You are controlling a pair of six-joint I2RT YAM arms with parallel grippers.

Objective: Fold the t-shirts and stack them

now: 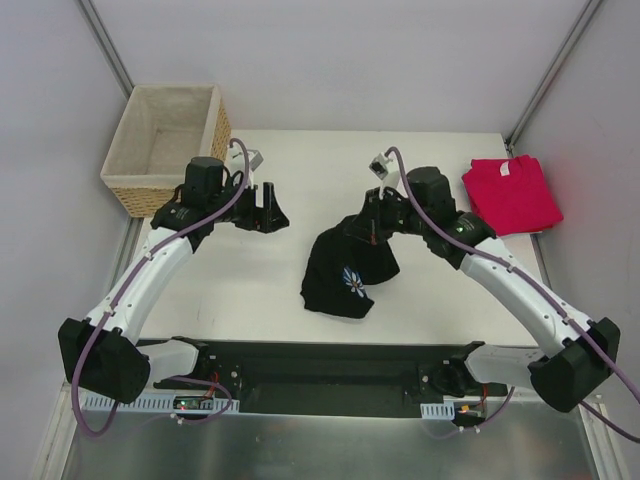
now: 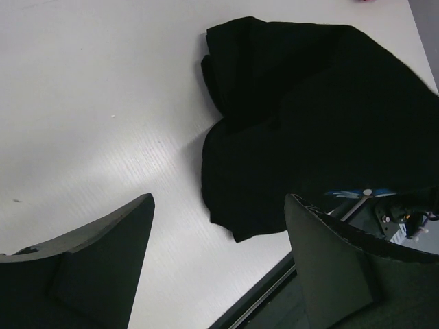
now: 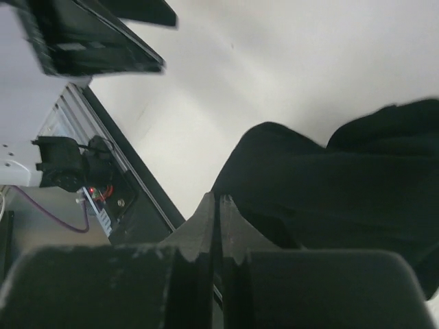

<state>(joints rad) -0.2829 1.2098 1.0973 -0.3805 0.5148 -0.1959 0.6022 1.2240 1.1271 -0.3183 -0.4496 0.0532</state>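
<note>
**Top view, with both wrist views.** My left claw point(image 1: 268, 208) point(image 2: 218, 205) stands wide open and empty above the white table point(image 1: 300, 160), towards its left side. In its wrist view both fingers point(image 2: 103, 253) frame bare tabletop and the near edge of the black t-shirt point(image 1: 345, 268) point(image 2: 309, 116) point(image 3: 357, 185), without touching it.

My right claw point(image 1: 368, 228) point(image 3: 219, 202) is closed, its two fingers pressed flat together, pinching the upper part of the black t-shirt. The cloth hangs bunched from that grip down to the table near the middle of the front edge. The blue daisy print point(image 1: 353, 281) faces up at its lower end.

The red t-shirt point(image 1: 512, 195) lies folded flat at the far right of the table, well apart from both claws. A wicker basket point(image 1: 135, 195) with pale lining sits at the far left corner, behind my left arm.
</note>
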